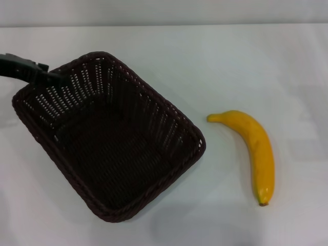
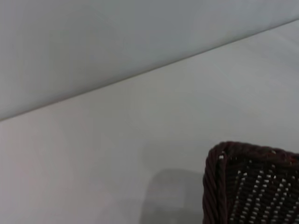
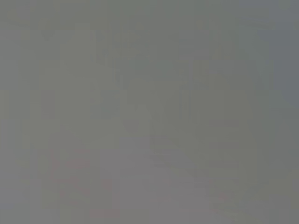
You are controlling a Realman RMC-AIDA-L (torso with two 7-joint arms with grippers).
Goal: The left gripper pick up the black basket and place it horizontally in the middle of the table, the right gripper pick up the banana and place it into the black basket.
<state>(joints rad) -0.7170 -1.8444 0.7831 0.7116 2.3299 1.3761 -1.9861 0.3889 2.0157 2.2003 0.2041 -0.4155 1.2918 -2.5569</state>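
Note:
The black basket lies at an angle on the left half of the white table, open side up and empty. My left gripper, a slim black tip, comes in from the left edge and is pinched on the basket's braided rim at its far left corner. One basket corner also shows in the left wrist view. The yellow banana lies on the table to the right of the basket, apart from it, dark tip toward the front. My right gripper is out of view; the right wrist view shows only blank grey.
The table's far edge meets a pale wall at the back. Bare white table lies between the basket and the banana and behind both.

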